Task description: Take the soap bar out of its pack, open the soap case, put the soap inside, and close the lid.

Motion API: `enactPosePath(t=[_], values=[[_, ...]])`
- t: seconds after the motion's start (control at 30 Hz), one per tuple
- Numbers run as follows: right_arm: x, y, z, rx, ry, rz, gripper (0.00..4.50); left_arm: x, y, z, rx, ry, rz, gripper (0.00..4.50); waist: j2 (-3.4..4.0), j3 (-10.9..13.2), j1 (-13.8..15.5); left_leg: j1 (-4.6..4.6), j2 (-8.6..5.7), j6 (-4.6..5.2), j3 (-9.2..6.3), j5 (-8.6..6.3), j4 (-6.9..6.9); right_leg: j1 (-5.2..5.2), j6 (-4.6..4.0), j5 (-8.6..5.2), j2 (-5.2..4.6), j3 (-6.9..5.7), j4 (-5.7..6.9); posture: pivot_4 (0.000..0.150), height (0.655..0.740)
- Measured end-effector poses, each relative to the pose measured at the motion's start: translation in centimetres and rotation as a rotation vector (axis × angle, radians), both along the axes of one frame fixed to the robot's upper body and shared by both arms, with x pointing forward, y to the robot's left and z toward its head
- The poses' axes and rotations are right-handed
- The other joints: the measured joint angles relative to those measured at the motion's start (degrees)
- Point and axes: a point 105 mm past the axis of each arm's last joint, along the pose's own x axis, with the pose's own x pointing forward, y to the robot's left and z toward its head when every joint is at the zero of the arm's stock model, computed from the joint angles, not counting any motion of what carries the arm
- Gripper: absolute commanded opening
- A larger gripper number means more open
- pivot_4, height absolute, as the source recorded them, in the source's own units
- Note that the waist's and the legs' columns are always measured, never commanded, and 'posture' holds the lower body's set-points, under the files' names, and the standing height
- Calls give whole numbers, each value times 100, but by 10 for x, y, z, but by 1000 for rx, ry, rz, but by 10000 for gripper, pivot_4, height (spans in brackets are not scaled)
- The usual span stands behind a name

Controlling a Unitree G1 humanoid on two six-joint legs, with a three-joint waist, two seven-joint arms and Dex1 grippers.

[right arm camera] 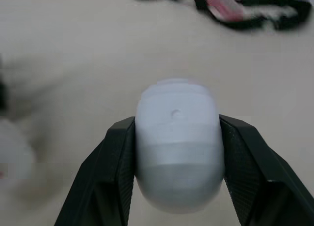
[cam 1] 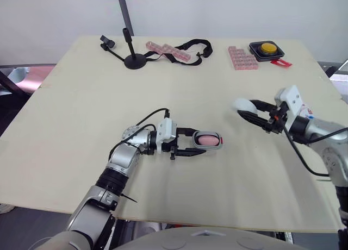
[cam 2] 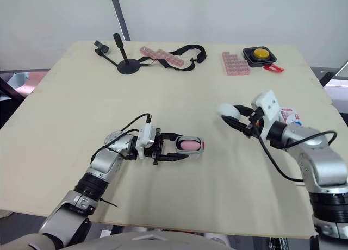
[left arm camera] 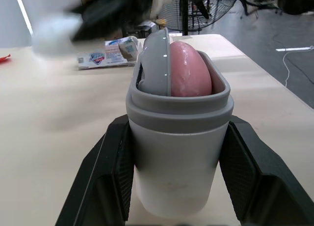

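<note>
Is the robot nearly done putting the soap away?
Nearly. Done: the pink soap is out of its pack and sits in the open soap case. In hand: the left end effector grips the case, the right end effector holds the lid, apart from it. Left: put the lid on.

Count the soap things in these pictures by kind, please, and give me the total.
soap bar: 1
soap case: 1
lid: 1
soap pack: 1
Total: 4
</note>
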Motion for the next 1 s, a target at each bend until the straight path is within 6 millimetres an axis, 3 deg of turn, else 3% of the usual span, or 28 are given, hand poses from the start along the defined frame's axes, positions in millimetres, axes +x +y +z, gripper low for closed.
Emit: enactPosePath(t=[0.1, 0.37, 0.67, 1.0], values=[[-16, 15, 7, -11, 3, 153, 19655, -1, 1, -1, 6, 3, -7, 19365, -1, -1, 42, -4, -1, 2, -3, -1, 6, 2, 0, 0, -3, -7, 3, 1500, 7385], [-47, 43, -5, -112, 65, 416, 19655, -2, 2, -4, 16, 33, -15, 19365, -1, 0, 59, -3, -1, 2, -3, -1, 7, -1, 0, 0, -2, -3, 5, 1500, 7385], [-47, 68, -5, -151, 43, 463, 19655, -3, 4, -9, 24, 60, -11, 19365, -1, 0, 50, -5, -1, 1, -2, 0, 7, -6, 0, 0, -2, -1, 10, 1500, 7385], [-44, 73, -9, -164, 64, 449, 19655, -3, 6, -14, 18, 46, 1, 19365, -1, -1, 56, -4, -1, 0, -2, 0, 7, -7, 0, 0, -2, 0, 10, 1500, 7385]])
